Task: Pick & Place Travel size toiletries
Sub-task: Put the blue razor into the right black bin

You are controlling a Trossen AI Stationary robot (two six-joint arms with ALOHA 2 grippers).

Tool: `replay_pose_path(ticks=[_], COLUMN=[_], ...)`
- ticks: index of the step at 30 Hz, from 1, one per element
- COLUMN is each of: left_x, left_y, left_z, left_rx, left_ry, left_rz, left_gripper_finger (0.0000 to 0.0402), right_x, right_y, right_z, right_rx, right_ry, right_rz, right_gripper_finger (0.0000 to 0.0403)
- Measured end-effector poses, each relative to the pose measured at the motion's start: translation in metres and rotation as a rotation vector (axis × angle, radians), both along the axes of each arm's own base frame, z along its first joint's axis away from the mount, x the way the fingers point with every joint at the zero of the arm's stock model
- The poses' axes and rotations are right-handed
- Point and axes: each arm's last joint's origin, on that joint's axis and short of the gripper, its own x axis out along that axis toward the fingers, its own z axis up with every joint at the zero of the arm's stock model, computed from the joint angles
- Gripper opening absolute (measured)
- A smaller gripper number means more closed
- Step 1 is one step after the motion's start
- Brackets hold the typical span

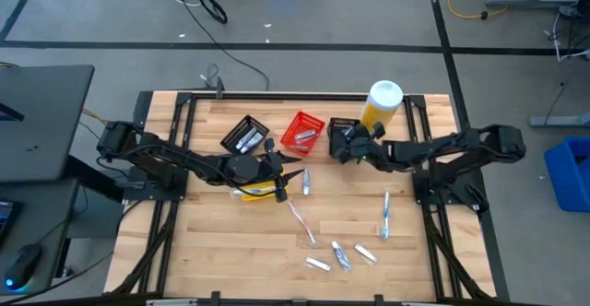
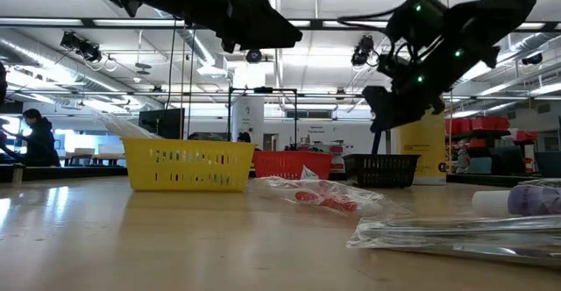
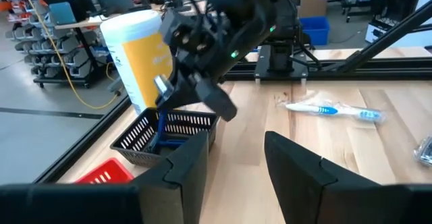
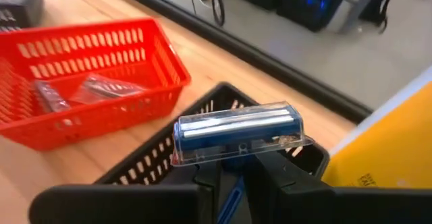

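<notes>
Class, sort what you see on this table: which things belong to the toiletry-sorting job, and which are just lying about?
Job:
- dark blue razor in the right claw
- blue-and-white toothbrush on the wood
- small white tubes
- black, red and yellow mesh baskets

Lying about:
- big yellow white-capped bottle

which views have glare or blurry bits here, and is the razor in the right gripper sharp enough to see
Low view: ceiling lights wash the room behind, the arms show as dark silhouettes, and the plastic-wrapped items nearest the lens are soft. Right wrist view: the razor held by the right gripper is crisp, with glints on its clear cover. Left wrist view: the left gripper is dark, its near fingers slightly soft.
</notes>
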Motion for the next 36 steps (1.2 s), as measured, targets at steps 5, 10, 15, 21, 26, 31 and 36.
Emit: replay_pose_path(ticks=[5,10,15,21,26,31,36], left_x=[0.000,0.000,0.000,0.000,0.000,-0.001,-0.001], left_y=[0.000,0.000,0.000,0.000,0.000,0.000,0.000], left_z=[0.000,0.000,-0.001,-0.001,-0.002,-0.003,-0.003], left_rx=[0.005,-0.014,-0.025,-0.026,-0.025,-0.031,-0.031], left_ry=[0.003,0.000,0.007,0.007,0.014,0.022,0.022], left_rz=[-0.001,0.003,-0.001,-0.002,-0.002,0.000,0.000], left_gripper_finger=[0.0153,0.0153,0.0153,0.0153,0.0153,0.0153,0.0153], right_x=[0.003,0.004,0.005,0.006,0.008,0.003,-0.004], right_y=[-0.012,-0.023,-0.027,-0.025,-0.022,-0.021,-0.017], right_z=[-0.010,-0.019,-0.027,-0.027,-0.028,-0.018,-0.001], right_rx=[0.002,0.037,0.059,0.108,0.175,0.178,0.215], right_ry=[0.013,0.027,0.058,0.055,0.042,0.028,-0.022], right_rz=[-0.057,-0.061,-0.047,0.019,0.092,0.101,0.160], right_gripper_finger=[0.0050,0.0063,0.0099,0.0146,0.0189,0.0236,0.0269])
